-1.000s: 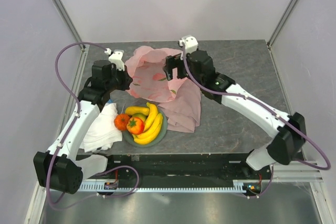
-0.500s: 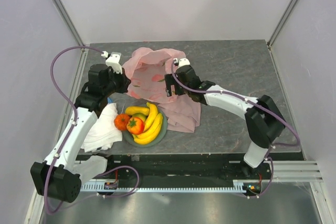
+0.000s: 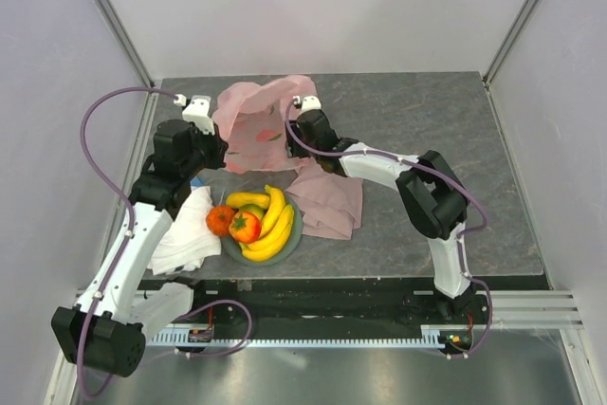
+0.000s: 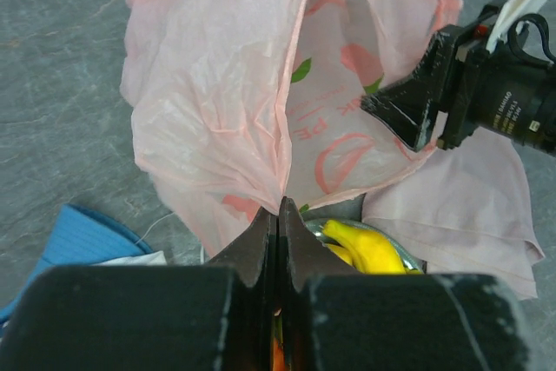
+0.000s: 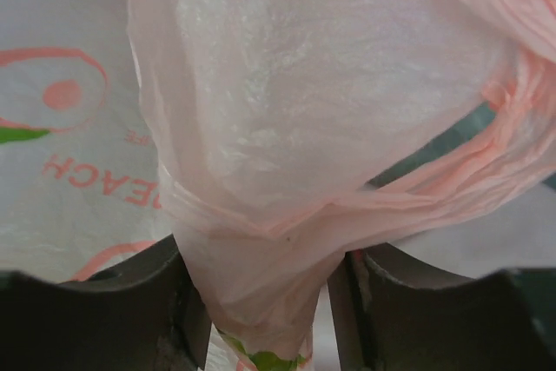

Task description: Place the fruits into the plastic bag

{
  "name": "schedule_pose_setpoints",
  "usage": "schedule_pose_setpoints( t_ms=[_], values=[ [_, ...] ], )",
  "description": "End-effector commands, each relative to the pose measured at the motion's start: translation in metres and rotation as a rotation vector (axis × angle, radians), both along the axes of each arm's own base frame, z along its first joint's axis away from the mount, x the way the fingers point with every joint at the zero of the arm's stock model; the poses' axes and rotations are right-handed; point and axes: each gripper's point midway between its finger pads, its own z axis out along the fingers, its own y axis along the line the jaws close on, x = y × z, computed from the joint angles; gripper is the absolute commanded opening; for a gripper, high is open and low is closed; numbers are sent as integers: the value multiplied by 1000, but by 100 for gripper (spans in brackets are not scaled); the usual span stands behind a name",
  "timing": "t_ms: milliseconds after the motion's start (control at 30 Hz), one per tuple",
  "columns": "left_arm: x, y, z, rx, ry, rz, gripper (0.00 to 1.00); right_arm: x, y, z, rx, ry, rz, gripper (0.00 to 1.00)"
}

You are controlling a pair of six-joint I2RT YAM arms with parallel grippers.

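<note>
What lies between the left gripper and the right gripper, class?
The plastic bag. In the top external view it fills the gap from the left gripper to the right gripper, and the left gripper pinches one side of it.

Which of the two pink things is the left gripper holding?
The thin translucent plastic bag with red print, pinched by the left gripper; the opaque pink cloth lies flat beside the plate.

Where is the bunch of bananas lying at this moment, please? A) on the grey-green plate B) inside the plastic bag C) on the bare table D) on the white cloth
A: the bunch of bananas rests on the grey-green plate, nearer the arm bases than the plastic bag and outside it.
</note>
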Motion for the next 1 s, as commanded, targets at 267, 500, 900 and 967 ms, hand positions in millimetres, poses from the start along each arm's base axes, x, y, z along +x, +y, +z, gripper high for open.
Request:
schedule_pose_setpoints(
  t_ms=[267,500,900,967],
  values=[
    [-2,9,-6,27,12,32,2,17,49,33,101,-78,156,66],
    [-2,2,-8,3,35,6,2,-9,37,62,137,-108,210,97],
    [1,7,-12,16,49,31,2,-111,5,162,207,-268,300,96],
    [2,13,-12,13,54,53,2,-132,20,159,171,-270,357,96]
  ],
)
